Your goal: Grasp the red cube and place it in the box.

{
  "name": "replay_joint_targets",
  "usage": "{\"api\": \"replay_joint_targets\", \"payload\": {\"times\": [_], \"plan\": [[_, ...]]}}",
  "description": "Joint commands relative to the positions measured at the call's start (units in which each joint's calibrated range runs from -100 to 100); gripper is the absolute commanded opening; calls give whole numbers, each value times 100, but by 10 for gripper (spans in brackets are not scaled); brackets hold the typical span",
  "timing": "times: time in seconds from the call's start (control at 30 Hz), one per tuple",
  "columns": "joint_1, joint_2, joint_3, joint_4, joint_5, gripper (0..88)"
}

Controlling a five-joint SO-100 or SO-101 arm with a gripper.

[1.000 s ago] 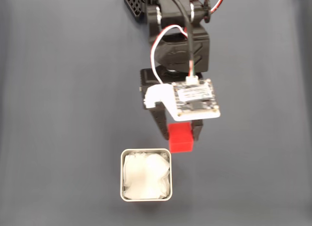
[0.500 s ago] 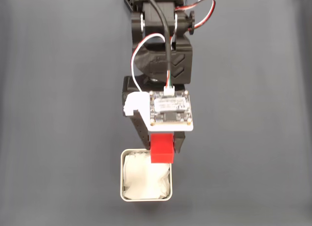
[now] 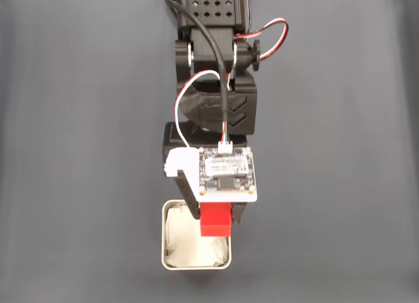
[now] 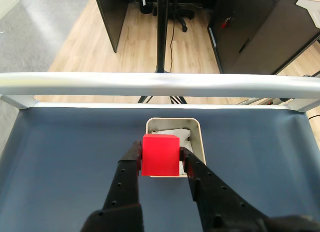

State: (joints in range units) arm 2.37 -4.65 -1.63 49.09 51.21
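1. Fixed view, change: a second ago the gripper point(image 3: 216, 219) held the red cube point(image 3: 215, 220) beside the box's point(image 3: 171, 264) upper right corner, outside the rim. Half a second ago it was crossing the top edge. Now the arm has swung left and reached further out, and the cube overlaps the upper right part of the box opening.
2. Fixed view, state: the claw is clamped on the cube, one dark finger on each side. The cube looks held above the white lining point(image 3: 186, 241), not resting on it, though height is hard to judge from overhead. The camera board point(image 3: 226, 172) covers the cube's top edge and most of the fingers.
3. Fixed view, key relation: the box centre lies down and left of the cube. The cube is inside the rim outline but off-centre, close to the right wall.
4. Wrist view: the jaws stand narrow, gripping the red cube point(image 4: 160, 155) by its left and right faces. The box point(image 4: 198, 142) sits directly beyond and below it, roughly in line with the claw.
5. Wrist view, hidden: the cube blocks most of the box interior and near rim, so clearance to the near wall can't be read. Cube-to-lining gap is unclear too.
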Motion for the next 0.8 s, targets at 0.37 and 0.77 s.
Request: {"api": "replay_joint_targets", "payload": {"times": [0.37, 0.77], "plan": [[246, 378, -412, -351, 83, 15], [352, 560, -421, -499, 161, 15]]}}
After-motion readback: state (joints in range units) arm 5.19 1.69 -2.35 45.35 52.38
